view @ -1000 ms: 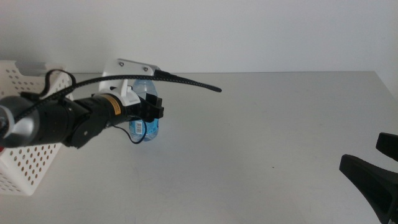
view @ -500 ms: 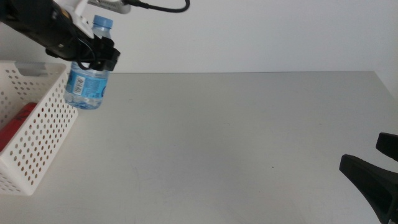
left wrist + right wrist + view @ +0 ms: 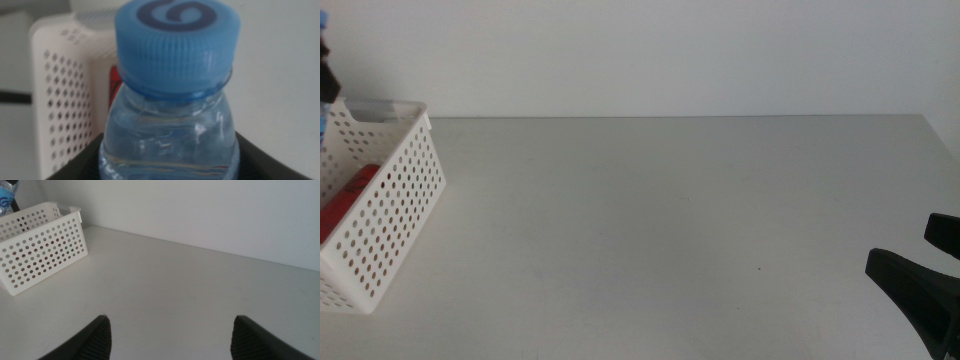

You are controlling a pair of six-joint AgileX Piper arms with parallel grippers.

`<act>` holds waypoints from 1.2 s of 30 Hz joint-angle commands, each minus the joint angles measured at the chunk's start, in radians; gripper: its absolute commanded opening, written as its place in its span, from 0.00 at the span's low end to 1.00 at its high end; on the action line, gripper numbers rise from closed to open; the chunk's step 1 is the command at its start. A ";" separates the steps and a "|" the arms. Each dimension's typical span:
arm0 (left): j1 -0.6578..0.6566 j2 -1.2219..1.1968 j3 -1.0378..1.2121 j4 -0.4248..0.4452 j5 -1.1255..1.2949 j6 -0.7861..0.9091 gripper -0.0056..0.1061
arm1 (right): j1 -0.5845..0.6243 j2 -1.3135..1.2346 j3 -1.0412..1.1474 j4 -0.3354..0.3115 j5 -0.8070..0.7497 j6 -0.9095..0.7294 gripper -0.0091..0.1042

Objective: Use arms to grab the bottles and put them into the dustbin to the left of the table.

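Observation:
A small clear water bottle [image 3: 170, 125] with a blue cap [image 3: 176, 42] fills the left wrist view, and my left gripper [image 3: 167, 167] is shut on its body, dark jaws on both sides. In the middle view only a sliver of that gripper [image 3: 325, 78] shows at the far left edge, above the white perforated dustbin [image 3: 395, 215]. Something red [image 3: 350, 195] lies inside the dustbin. The right wrist view catches the bottle [image 3: 5, 202] hanging over the dustbin [image 3: 42, 245]. My right gripper [image 3: 170, 340] waits open near the table's front right [image 3: 920, 290].
The light-grey table [image 3: 670, 220] stretches bare from the dustbin to the right edge. A white wall stands behind it. The dustbin's left wall and a red item [image 3: 114, 75] show behind the bottle in the left wrist view.
The left arm lifted the water bottle off the table and carried it left, almost out of the middle view, to above the dustbin. The right gripper has stayed still.

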 commanded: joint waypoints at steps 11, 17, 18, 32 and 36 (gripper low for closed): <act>0.096 0.165 -0.039 -0.070 -0.045 0.002 0.04 | -0.009 0.002 -0.025 -0.007 -0.074 -0.013 0.62; 0.096 0.255 -0.039 -0.070 -0.067 -0.018 0.08 | -0.009 0.002 -0.025 -0.007 -0.074 -0.013 0.62; 0.096 0.261 -0.039 -0.069 -0.067 -0.023 0.11 | -0.009 0.002 -0.025 -0.007 -0.074 -0.013 0.62; 0.057 0.174 -0.042 -0.032 -0.058 -0.027 0.89 | -0.009 0.002 -0.025 -0.007 -0.074 -0.013 0.62; 0.019 0.103 -0.042 0.004 -0.045 -0.096 0.88 | -0.009 0.002 -0.025 -0.007 -0.074 -0.013 0.62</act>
